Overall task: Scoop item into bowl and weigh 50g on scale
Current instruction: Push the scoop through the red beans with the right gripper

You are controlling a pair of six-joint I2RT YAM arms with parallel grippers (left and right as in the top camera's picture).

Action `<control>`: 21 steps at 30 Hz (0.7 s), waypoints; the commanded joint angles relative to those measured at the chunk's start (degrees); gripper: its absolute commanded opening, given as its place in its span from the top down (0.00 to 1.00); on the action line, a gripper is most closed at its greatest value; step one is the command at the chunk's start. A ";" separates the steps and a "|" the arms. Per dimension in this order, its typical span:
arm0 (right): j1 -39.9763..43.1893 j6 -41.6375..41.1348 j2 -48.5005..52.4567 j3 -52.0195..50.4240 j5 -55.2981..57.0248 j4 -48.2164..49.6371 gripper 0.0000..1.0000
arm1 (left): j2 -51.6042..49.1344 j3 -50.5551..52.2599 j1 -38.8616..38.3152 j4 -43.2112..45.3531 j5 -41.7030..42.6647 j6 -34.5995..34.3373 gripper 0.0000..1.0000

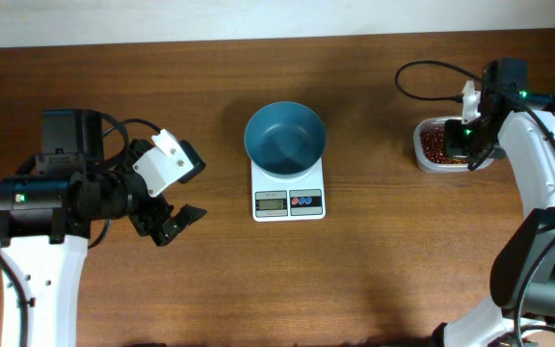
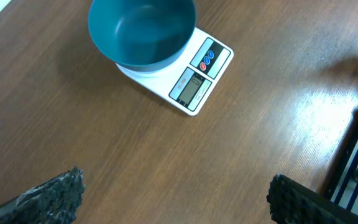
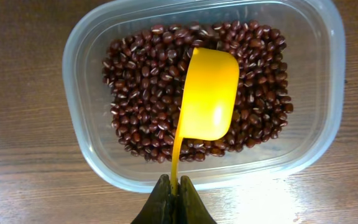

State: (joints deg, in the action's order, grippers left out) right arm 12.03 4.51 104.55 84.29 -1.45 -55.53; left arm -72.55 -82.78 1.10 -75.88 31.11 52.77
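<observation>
**Two arms, one scoop: position over the beans**

Right gripper (image 3: 174, 198): my fingers are closed tight on the thin handle (image 3: 176, 155) of a yellow scoop (image 3: 207, 93). The jaws meet on the handle's near end, with no gap visible between them. The scoop's cup points away from my wrist and sits over the middle of the beans (image 3: 138, 93). From the wrist view I cannot tell whether the cup touches the heap or hangs just above it.

Beans: small, dark red-brown, lying loose in a clear rectangular plastic tub (image 3: 79, 68). They cover most of its floor. The tub stands on the wooden table (image 1: 403, 280), on my right side and towards the far edge.

Left gripper (image 1: 191, 188): my fingers stand fully apart and hold nothing. It hangs above bare table to the left of the scale (image 1: 288, 200) and well apart from it. In the left wrist view both ribbed black fingertips (image 2: 55, 194) frame the bottom corners.

Bowl (image 1: 284, 138): teal, round, upright. It rests on the rear part of the scale's platform, and its inner wall and floor show plain teal.

Scale: white, mid-table, well apart from the tub. The grey display and the red and blue buttons lie uncovered in front of the bowl. The digits are too small to read.
</observation>
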 commanded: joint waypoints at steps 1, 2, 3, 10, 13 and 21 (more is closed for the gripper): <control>0.11 -0.46 0.85 -0.83 -4.42 -0.79 0.96 | 0.13 -0.42 0.31 -0.09 1.03 0.68 0.01; 0.11 -0.48 0.85 -0.83 -4.42 -0.79 0.96 | 0.13 -0.42 0.31 -0.07 1.03 0.68 0.01; 0.11 -0.48 0.85 -0.83 -4.42 -0.81 0.96 | 0.13 -0.42 0.31 -0.09 1.03 0.68 0.01; 4.28 -1.97 0.94 -0.85 -9.44 -0.20 0.96 | 0.13 -0.42 0.31 -0.09 1.03 0.68 0.01; 6.95 -1.97 0.98 -1.09 -12.17 0.61 0.96 | 0.13 -0.42 0.31 -0.07 1.03 0.68 0.01; 8.35 -2.14 1.01 -4.26 -13.40 2.67 0.96 | 0.13 -0.42 0.31 -0.07 1.03 0.68 0.01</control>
State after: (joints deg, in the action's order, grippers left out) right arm 20.27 2.98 104.51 82.08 -14.41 -53.04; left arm -72.55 -82.78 1.10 -75.90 31.14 52.75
